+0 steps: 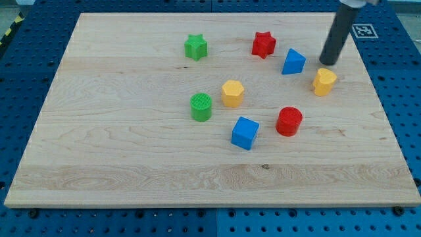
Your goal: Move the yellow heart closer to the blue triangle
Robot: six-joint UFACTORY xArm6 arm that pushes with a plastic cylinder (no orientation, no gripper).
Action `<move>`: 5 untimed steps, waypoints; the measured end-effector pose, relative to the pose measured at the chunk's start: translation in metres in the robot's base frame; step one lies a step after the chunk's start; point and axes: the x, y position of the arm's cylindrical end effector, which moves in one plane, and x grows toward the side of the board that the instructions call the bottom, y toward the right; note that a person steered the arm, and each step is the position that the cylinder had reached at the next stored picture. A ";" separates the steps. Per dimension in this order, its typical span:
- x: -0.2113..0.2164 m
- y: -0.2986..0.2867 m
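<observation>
The yellow heart (323,81) lies on the wooden board at the view's right. The blue triangle (293,62) lies up and to its left, a short gap away. My tip (327,63) stands just above the yellow heart and to the right of the blue triangle, touching neither as far as I can tell.
A red star (264,44) lies left of the blue triangle. A green star (195,47) lies at top centre. A yellow hexagon (232,93), a green cylinder (201,106), a blue cube (245,132) and a red cylinder (289,121) sit mid-board. The board's right edge (388,118) is near.
</observation>
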 end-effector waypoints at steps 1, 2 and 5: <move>0.000 0.000; 0.025 0.005; 0.067 -0.011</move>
